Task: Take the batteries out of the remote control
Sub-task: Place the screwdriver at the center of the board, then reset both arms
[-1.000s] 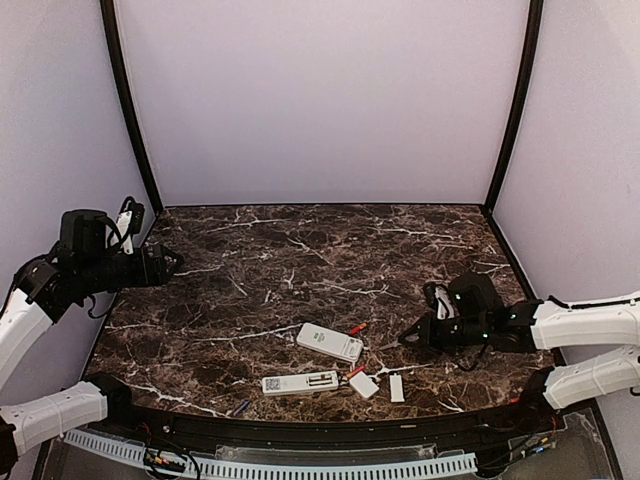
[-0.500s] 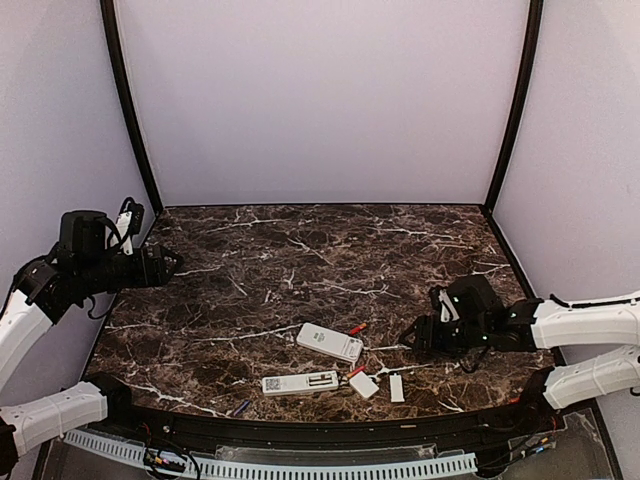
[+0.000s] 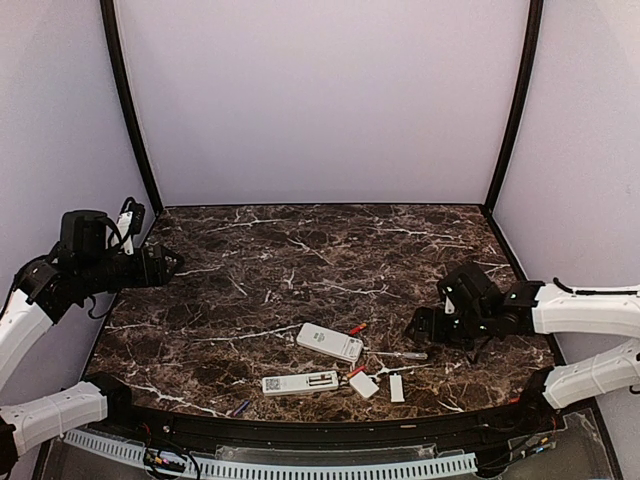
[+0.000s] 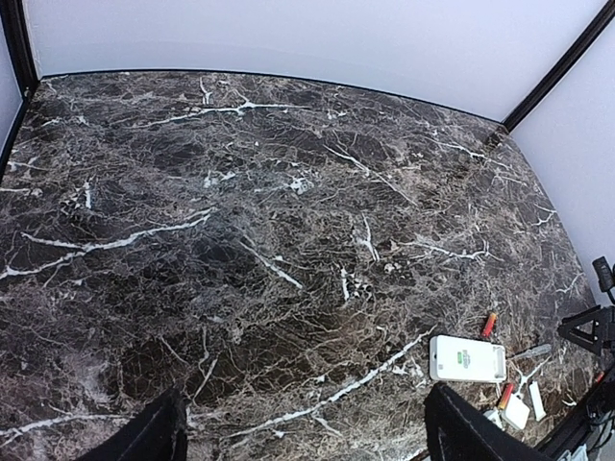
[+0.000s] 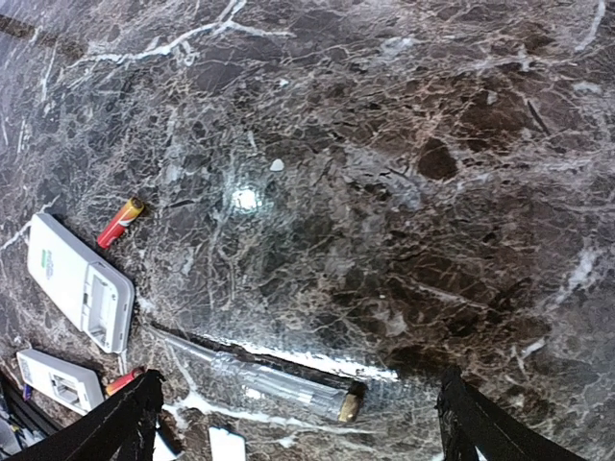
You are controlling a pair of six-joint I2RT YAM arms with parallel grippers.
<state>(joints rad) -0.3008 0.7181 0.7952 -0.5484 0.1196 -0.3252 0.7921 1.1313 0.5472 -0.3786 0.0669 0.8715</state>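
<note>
The dark marble table [image 3: 300, 250] holds all its objects in the near middle part; the left arm [image 3: 40, 295] hangs over the far left edge, its left gripper [image 3: 170, 262] spread wide with nothing between the fingers [image 4: 144, 437]; the right arm [image 3: 585, 310] reaches in from the right, its right gripper [image 3: 413, 335] low over the table, also spread wide and holding nothing; the farther remote [image 3: 329, 342] lies flat with its battery bay open; the nearer remote [image 3: 300, 383] lies just near of it; a clear slim tool [image 3: 400, 353] lies flat just beside the right gripper; a white cover [image 3: 365, 385] and the other cover [image 3: 397, 388] lie right of the nearer remote; a red battery [image 3: 357, 328] lies loose at the farther remote's far right corner; a second red battery [image 3: 355, 371] touches the white cover; a bluish battery [image 3: 241, 407] lies at the near edge, left of the nearer remote.
</note>
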